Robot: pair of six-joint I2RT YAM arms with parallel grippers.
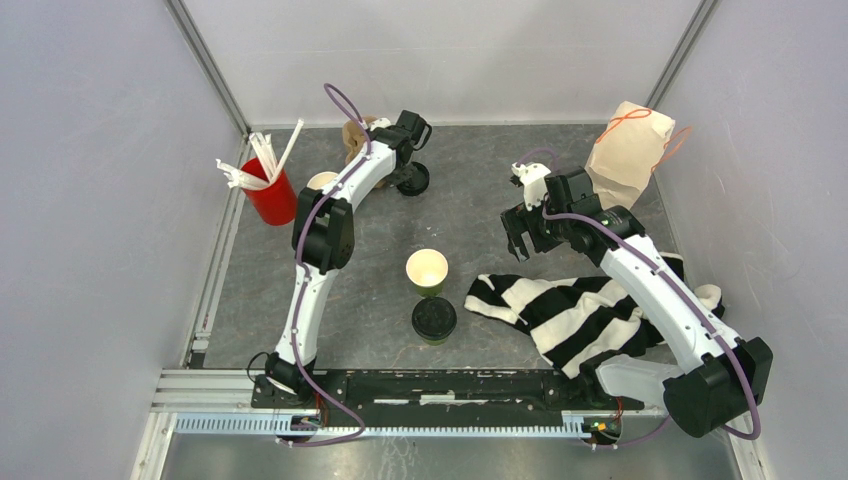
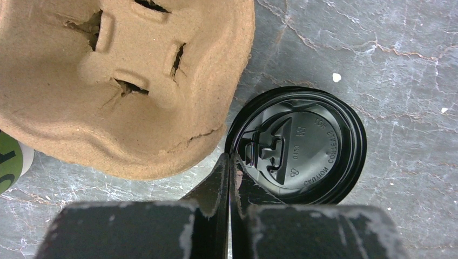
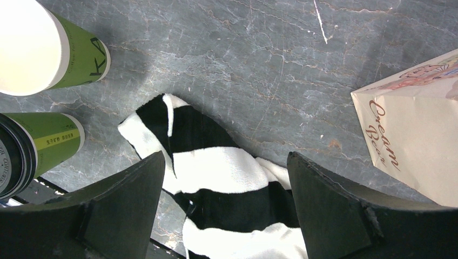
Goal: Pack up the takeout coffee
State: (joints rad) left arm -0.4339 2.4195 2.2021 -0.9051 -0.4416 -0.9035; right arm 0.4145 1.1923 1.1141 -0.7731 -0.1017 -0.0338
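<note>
The left gripper (image 2: 229,164) has its fingers pressed together at the left rim of a loose black lid (image 2: 302,145) that lies flat on the table (image 1: 470,170). The left wrist view does not show whether the rim is caught between them.

This view shows the lid just beside the edge of the brown pulp carrier (image 2: 108,81), and a bit of one green cup (image 2: 8,162) at the left border. From above, the arm hides most of the carrier and this cup.

The right gripper (image 3: 226,159) is spread wide with nothing between the fingers. It hangs over the striped cloth (image 3: 216,167).

The right wrist view shows an open green cup (image 3: 32,48) and a lidded green cup (image 3: 38,145) close together. The top view places them upright in the middle of the table, the lidded one nearer to the bases.

A red cup with straws (image 1: 270,195) stands far left, and a paper bag (image 1: 628,150) is in the far right corner.

The left arm is bent at the elbow and reaches to the far side. The right arm stretches forward from the right, its wrist pointing down.
</note>
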